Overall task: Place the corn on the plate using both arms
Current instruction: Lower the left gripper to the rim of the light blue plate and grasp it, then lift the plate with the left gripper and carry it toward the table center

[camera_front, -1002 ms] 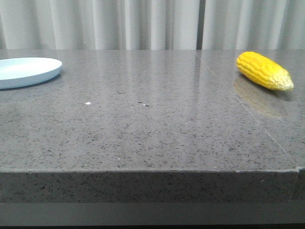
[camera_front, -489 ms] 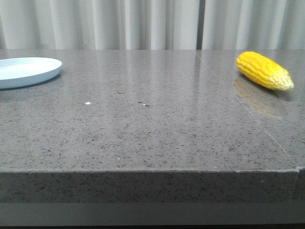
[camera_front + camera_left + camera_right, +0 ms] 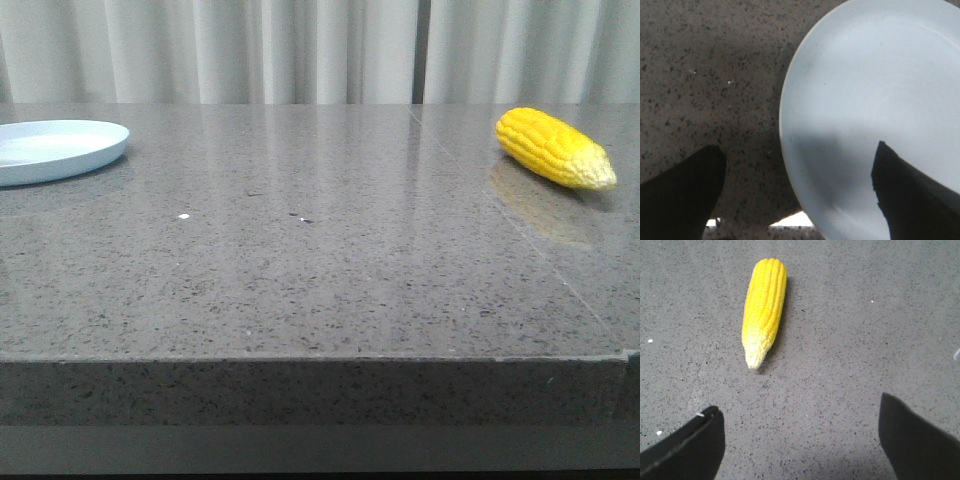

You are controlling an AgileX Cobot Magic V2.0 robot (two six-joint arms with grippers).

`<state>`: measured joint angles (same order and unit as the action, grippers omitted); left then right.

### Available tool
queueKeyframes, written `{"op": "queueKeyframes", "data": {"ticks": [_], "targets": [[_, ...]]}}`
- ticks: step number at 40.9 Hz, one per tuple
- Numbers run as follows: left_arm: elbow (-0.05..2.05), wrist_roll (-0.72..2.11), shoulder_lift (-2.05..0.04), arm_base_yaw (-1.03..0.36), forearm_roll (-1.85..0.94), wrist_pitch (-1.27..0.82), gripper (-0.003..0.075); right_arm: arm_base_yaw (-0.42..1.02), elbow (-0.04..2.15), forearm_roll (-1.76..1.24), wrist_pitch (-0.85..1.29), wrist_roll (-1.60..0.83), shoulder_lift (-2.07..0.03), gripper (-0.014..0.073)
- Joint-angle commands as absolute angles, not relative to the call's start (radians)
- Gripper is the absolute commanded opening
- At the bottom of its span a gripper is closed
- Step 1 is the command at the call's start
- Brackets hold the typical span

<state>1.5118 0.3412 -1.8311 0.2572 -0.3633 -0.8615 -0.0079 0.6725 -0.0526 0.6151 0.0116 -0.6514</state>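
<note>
**Right arm must still take the corn, far from the plate**

The corn (image 3: 555,148) lies on its side near the far right corner of the desk (image 3: 320,270), its pale tip pointing to the right edge. The plate (image 3: 95,148) sits near the far left corner, partly cut by the picture's border, so the two are well apart with the whole bare desk between them. Nothing lies on the plate yet.

In the right wrist view, the right gripper (image 3: 800,440) hangs above the desk with its fingers spread wide and nothing between them; the corn (image 3: 764,310) is ahead of the fingertips, not yet between them, and a little off to one side. The left gripper (image 3: 797,195) is also spread apart and empty. One of its fingers (image 3: 912,195) is over the plate (image 3: 865,100) and the other over the bare desk beside the rim.

The step in hand seems to be the left arm's reach for the plate. To take the corn well, the right arm should probably centre itself over the thick yellow middle of the cob, not the tapering tip, and turn so the fingers close across the cob and not along it. The cob is round and may roll on the smooth stone, so a slow descent is safer. Because the plate is on the left arm's side, a handover near the middle of the desk is likely needed.
</note>
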Motion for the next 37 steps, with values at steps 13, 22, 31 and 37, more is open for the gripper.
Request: {"op": "queueKeyframes", "data": {"ticks": [13, 22, 31, 37], "targets": [[1.635, 0.344, -1.894, 0.245, -0.394, -0.872, 0.0414, -0.007, 0.699, -0.045, 0.54, 0.007, -0.659, 0.0647], [1.635, 0.344, -1.894, 0.245, -0.391, -0.902, 0.0104, -0.007, 0.699, -0.045, 0.54, 0.007, -0.659, 0.0647], [1.635, 0.345, -1.894, 0.245, -0.389, -0.916, -0.002, -0.007, 0.699, -0.045, 0.54, 0.007, -0.659, 0.0647], [1.639, 0.348, -1.883, 0.245, -0.408, -0.951, -0.002, -0.007, 0.699, -0.045, 0.54, 0.007, -0.659, 0.0647]]}}
